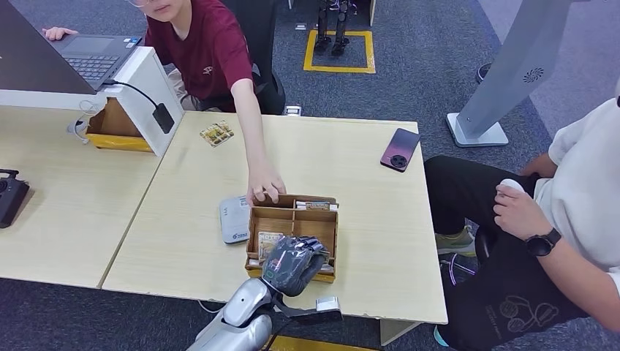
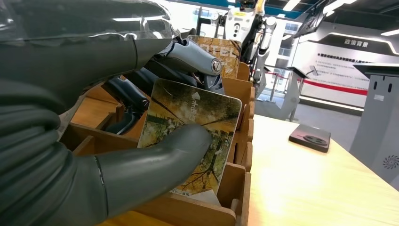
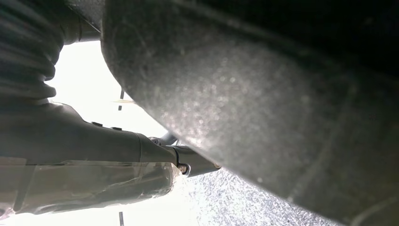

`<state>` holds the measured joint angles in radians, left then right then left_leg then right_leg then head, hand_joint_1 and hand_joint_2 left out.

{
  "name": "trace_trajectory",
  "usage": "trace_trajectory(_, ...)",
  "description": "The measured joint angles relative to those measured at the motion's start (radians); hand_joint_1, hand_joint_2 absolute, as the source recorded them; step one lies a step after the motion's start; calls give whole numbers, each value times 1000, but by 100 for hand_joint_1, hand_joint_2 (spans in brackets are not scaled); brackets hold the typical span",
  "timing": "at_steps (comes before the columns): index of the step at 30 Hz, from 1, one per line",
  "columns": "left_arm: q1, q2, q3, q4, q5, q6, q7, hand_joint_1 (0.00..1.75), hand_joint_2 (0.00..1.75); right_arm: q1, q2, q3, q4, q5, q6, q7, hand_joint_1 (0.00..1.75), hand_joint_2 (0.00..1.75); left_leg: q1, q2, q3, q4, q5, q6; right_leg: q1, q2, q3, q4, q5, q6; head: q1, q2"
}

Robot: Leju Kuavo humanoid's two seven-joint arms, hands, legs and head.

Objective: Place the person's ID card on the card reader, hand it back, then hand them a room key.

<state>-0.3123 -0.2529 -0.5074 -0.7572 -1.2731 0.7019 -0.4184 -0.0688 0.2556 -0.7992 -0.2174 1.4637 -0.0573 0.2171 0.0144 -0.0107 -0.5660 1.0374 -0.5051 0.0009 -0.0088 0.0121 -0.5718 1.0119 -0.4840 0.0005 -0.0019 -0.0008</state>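
I saw the room key [image 2: 190, 136], a card printed with an autumn scene, standing tilted in the near compartment of the wooden box [image 1: 325, 232]. My left hand [image 1: 294, 263] had it pinched: the thick thumb [image 2: 155, 162] pressed on its printed face while the darker fingers [image 2: 129, 96] lay behind it. Another card marked HOTEL [image 2: 225, 54] stood in a farther slot. The box sat near the front edge of the counter [image 1: 183, 234], with the grey card reader [image 1: 234, 218] touching its left side. A person's hand [image 1: 265, 187] rested on the box's far rim. A dark phone [image 1: 400, 149] lay well apart toward the far right. My right hand [image 3: 94, 155] was close to the lens; I could not tell how its fingers lay.
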Motion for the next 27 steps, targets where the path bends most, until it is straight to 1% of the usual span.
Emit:
trace_trajectory(16, 11, 2, -14, -42, 32, 0, -1, 175, 175, 0, 0, 0, 0, 0, -1, 0, 0, 175, 0, 0, 0, 0, 0, 0, 0, 0, 0, 0, 0, 0, 0, 0)
trace_trajectory(27, 35, 2, -14, -106, 29, 0, -22, 175, 175, 0, 0, 0, 0, 0, -2, 0, 0, 175, 0, 0, 0, 0, 0, 0, 0, 0, 0, 0, 0, 0, 0, 0)
